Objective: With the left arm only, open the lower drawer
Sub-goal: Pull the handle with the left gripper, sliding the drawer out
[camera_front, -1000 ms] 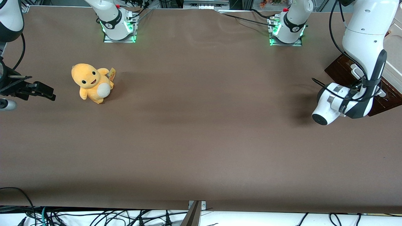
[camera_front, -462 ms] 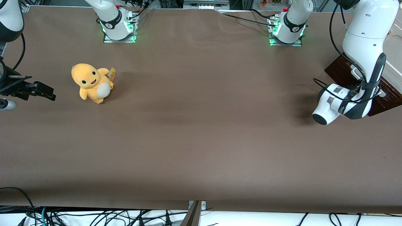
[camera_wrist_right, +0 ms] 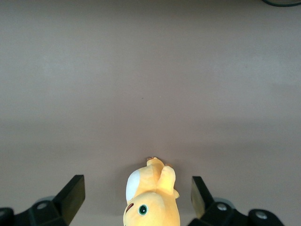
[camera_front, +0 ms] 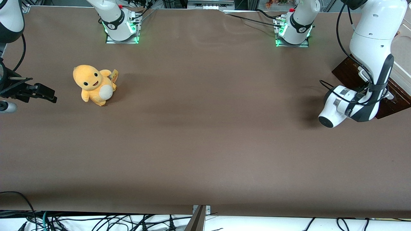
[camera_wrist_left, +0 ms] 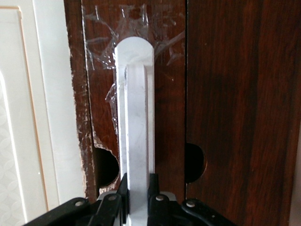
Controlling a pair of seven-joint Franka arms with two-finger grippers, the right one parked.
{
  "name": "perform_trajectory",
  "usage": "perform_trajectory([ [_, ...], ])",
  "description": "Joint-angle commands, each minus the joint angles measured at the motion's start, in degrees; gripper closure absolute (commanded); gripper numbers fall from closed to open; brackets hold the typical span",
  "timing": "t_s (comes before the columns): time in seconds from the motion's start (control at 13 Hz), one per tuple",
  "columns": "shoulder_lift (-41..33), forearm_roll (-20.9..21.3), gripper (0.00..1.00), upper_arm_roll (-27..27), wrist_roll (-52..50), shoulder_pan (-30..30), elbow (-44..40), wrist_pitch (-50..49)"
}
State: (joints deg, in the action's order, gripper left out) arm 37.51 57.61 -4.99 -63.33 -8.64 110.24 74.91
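right now the left arm (camera_front: 369, 48) reaches the lower drawer (camera_front: 348, 72), its gripper (camera_wrist_left: 139, 197) clamped narrow around the white bar handle (camera_wrist_left: 136, 127) across the dark front.

One plush toy (camera_front: 94, 84), one drawer unit (camera_front: 350, 74), seemingly two drawer fronts.

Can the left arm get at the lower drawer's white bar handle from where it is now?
Probably yes: the left gripper already sits at the white bar handle of the lower drawer, fingers either side of it, closed on it.
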Motion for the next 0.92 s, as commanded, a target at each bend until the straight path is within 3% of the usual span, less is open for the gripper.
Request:
perform_trajectory([
  [0.0,-0.2,0.1,0.98,-0.8,-0.3,1.5,-0.3,-2.5],
  [0.85,0.1,-5.8,1.00,-0.9,0.7,8.7,-4.1,-4.8],
])
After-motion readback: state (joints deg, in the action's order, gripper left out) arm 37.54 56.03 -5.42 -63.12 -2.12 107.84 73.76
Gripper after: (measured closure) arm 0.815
